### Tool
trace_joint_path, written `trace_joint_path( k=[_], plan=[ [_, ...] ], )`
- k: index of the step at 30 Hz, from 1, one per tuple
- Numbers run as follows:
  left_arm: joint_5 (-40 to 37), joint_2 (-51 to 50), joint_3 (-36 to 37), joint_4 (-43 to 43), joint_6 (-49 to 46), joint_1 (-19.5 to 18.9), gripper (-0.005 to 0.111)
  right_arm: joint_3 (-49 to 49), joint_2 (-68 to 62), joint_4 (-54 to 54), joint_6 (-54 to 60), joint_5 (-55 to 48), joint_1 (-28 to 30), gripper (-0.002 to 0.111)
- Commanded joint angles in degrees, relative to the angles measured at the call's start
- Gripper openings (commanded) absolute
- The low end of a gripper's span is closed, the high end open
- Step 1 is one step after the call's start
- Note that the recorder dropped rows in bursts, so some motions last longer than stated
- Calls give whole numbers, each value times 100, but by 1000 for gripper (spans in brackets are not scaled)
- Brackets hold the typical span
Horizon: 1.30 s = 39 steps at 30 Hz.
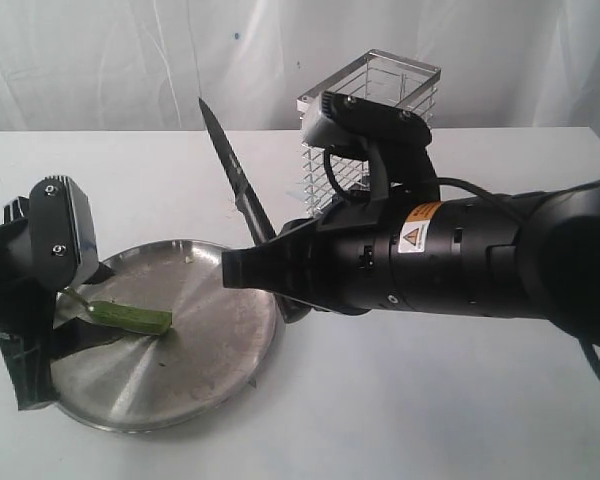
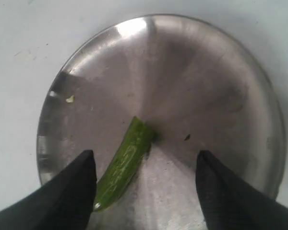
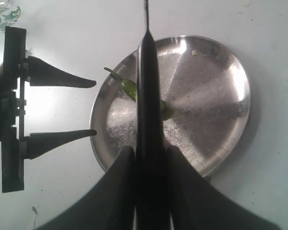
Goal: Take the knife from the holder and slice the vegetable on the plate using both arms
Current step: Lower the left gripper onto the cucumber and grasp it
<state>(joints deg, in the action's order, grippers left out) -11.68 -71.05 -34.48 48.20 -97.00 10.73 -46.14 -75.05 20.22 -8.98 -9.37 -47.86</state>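
The vegetable (image 1: 132,317), a small dark-green piece with a thin stem, lies on the left part of the steel plate (image 1: 210,350). My left gripper (image 1: 98,308) hangs low over the plate's left edge, open. In the left wrist view (image 2: 146,154) the vegetable (image 2: 125,165) lies close to one of its fingers (image 2: 77,187). My right gripper (image 1: 270,270) is shut on the handle of the black knife (image 1: 230,165), blade pointing up and to the back left. In the right wrist view the knife (image 3: 148,96) crosses above the vegetable (image 3: 129,88). The wire holder (image 1: 370,110) stands behind the right arm.
The big black right arm (image 1: 460,260) stretches across the table from the right, partly hiding the holder. A tiny pale scrap (image 2: 70,99) lies near the plate's rim. White table (image 1: 430,420) surrounds the plate, and a white curtain backs the scene.
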Motion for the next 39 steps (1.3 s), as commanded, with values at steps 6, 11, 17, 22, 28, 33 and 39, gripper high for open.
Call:
trace_joint_path(
  k=[6,11,17,22,28,33,39],
  plan=[
    [-71,-23,-27,20,823,39,64,22,13,-62,145,70,48,0],
    [-1141,380,-27,203,2518,39,56,22,13,-75,257,70,48,0],
    [-4053,619,-700,-554,4193,39,48,22,13,-75,324,70,48,0],
    [-5828,667,-2047,-1593,5980,78,59,22,13,-75,393,72,48,0],
    [-5828,911,-3541,-2942,5788,90,64,22,13,-75,432,61,48,0],
    [-5074,290,-3800,-4660,6140,90,64,22,13,-53,432,142,48,0],
    [-4824,-1130,-3520,-4728,5575,140,64,22,13,-53,432,71,48,0]
  ],
)
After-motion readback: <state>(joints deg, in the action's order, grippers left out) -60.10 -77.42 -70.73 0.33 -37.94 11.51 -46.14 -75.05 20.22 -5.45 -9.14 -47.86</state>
